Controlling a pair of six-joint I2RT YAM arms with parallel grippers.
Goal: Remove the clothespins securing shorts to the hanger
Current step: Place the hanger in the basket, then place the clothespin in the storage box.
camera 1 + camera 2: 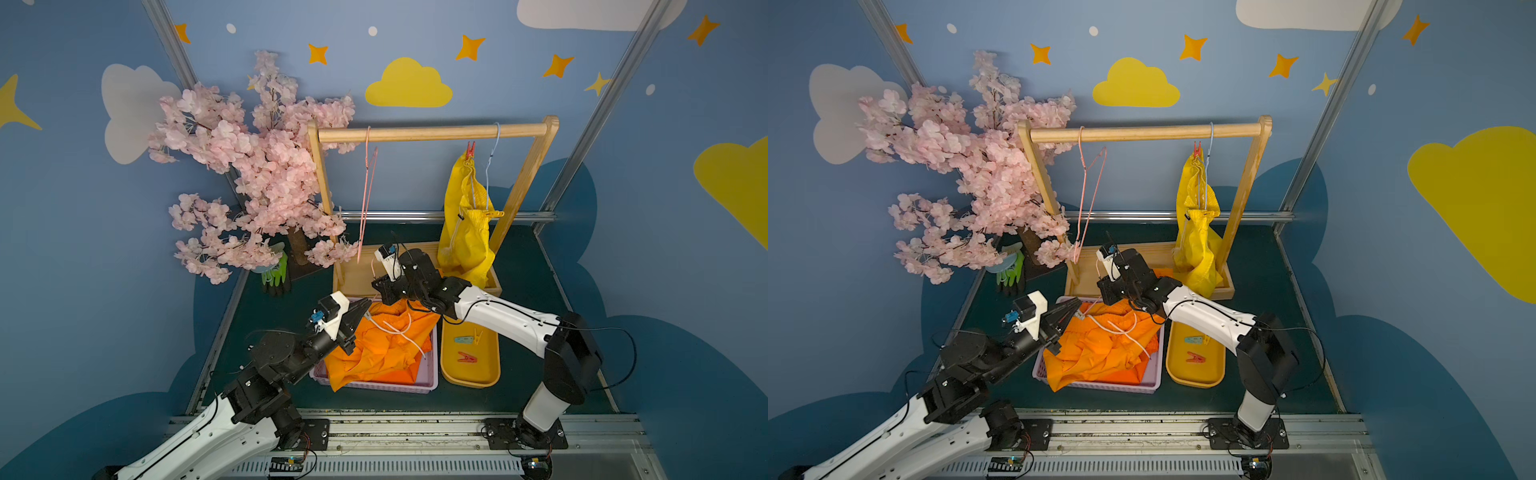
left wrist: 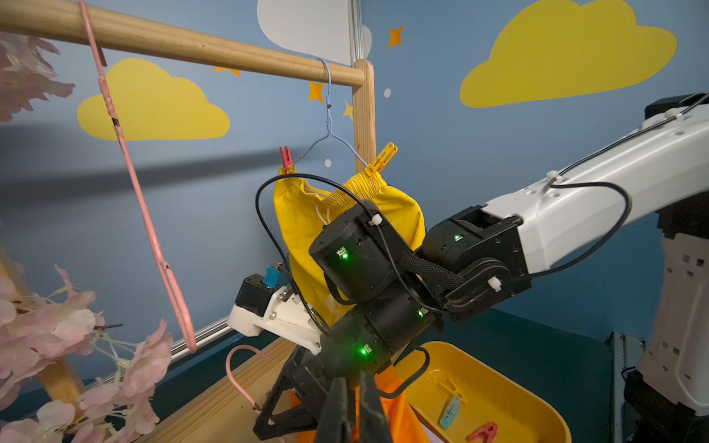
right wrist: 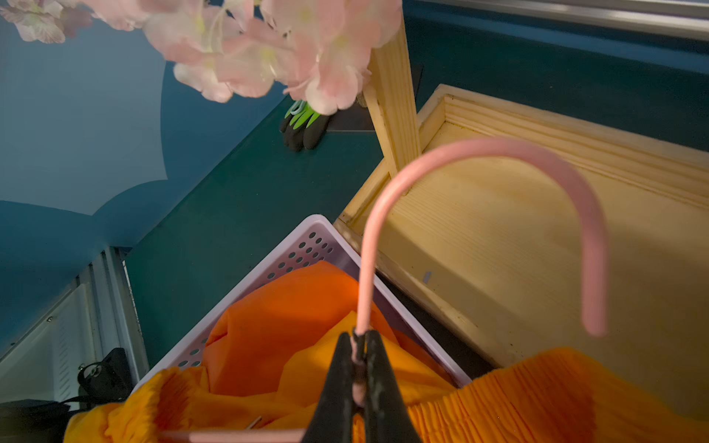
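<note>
Right hand (image 3: 358, 341): clenched on the neck of the held pink hanger (image 3: 479, 153), just under its hook. In both top views it sits at frame centre, over the far rim of the basket.
Left hand (image 1: 366, 307): clenched, left of centre, with its tips at the far left corner of the basket beside the orange fabric. Whether it pinches anything cannot be told.
Orange shorts (image 1: 382, 353): heaped in the lilac basket (image 1: 386, 388) at lower centre, with a white drawstring across the top and one flap spilling over the basket's near left corner.
Yellow shorts (image 1: 465, 232): hanging from the blue-grey hanger (image 2: 329, 115) at the right end of the wooden rack (image 1: 432, 133), right of centre.
Pinned clothespins: the pinned red clothespin (image 2: 286, 159) and the pinned yellow clothespin (image 2: 381, 157) each clamp the yellow waistband to one shoulder of the blue-grey hanger.
Loose clothespins: the teal clothespin (image 1: 462, 340), loose yellow clothespin (image 1: 478, 336) and loose red clothespin (image 1: 467, 356) lie in the yellow tray (image 1: 469, 380), just right of the basket.
Hanging pink hanger (image 1: 365, 195): bare, at the left end of the rail.
Surroundings: pink blossom tree (image 1: 249, 166) at upper left, with green-and-black gloves (image 1: 276, 276) below it on the dark green surface (image 1: 528, 291).
</note>
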